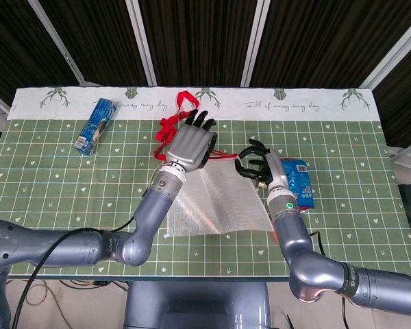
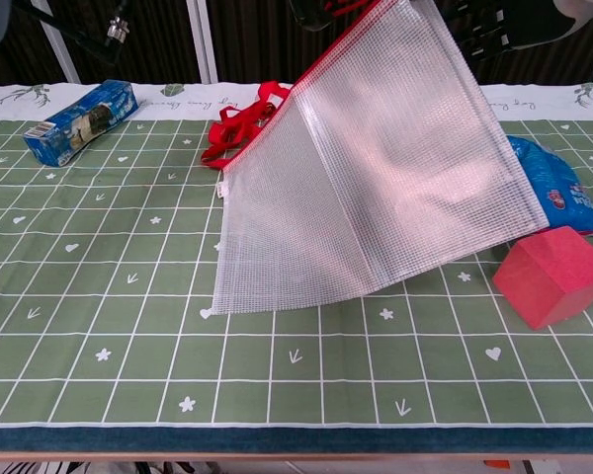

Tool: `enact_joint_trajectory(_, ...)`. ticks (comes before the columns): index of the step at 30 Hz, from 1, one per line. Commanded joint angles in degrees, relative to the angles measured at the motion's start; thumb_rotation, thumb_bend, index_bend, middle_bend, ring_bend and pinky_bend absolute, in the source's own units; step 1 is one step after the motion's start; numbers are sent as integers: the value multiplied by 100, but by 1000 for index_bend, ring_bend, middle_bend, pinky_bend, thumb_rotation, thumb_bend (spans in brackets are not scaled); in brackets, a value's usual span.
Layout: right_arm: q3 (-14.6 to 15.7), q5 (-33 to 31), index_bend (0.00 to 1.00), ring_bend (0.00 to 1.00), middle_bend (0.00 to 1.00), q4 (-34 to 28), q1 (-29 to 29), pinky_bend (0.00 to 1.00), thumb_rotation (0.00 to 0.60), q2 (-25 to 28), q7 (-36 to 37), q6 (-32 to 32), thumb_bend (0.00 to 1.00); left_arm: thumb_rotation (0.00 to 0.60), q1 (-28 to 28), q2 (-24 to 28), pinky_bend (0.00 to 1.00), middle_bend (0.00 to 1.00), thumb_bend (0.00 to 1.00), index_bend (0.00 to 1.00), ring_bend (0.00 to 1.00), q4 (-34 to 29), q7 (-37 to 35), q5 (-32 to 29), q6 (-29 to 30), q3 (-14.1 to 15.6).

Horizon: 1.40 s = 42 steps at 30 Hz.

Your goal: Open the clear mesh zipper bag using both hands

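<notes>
Above the middle of the green grid table (image 1: 48, 185), the clear mesh zipper bag (image 2: 376, 178) is hanging lifted by its red zipper edge, its lower edge trailing on the cloth. The left hand (image 1: 190, 142) is sitting at the zipper edge's left part, back of the hand toward the head camera, fingers extended and close together; whether it is pinching the edge cannot be told from either view. The right hand (image 1: 259, 164) is at the zipper edge's right end, dark fingers curled in around that end, apparently gripping it; the contact itself is hidden. In the chest view both hands are mostly cut off at the top. A red strap (image 1: 175, 120) is lying behind the bag, touching its far corner. A blue snack packet (image 1: 303, 184) is lying just right of the bag, with a red block (image 2: 555, 275) near it in front. A blue box (image 1: 96, 125) is lying well apart at far left.
</notes>
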State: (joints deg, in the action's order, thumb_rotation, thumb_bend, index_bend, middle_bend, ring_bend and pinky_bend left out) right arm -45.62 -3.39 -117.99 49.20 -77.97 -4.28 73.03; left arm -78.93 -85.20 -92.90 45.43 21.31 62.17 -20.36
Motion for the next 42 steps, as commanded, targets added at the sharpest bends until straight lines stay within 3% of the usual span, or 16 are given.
enact_joint_trajectory(1, -24, -18, 651, 0, 130, 3, -15, 198, 600, 38, 18, -9, 575, 600, 35, 33, 0, 185, 458, 597, 0, -9, 3, -10, 14, 28)
enact_joint_trajectory(20, -221, -204, 656, 0, 130, 206, -121, 198, 600, 465, 75, -100, 575, 600, 647, 782, 0, 185, 458, 598, 0, -322, -168, 86, 113, 330)
enact_joint_trajectory(31, -196, -241, 656, 0, 130, 354, -243, 198, 600, 705, 75, -224, 576, 600, 1109, 1508, 0, 186, 458, 598, 0, -579, -342, 170, 74, 488)
enact_joint_trajectory(42, -141, -223, 656, 0, 130, 447, -312, 198, 600, 846, 112, -261, 578, 600, 1327, 1839, 0, 186, 458, 598, 0, -624, -488, 248, -21, 522)
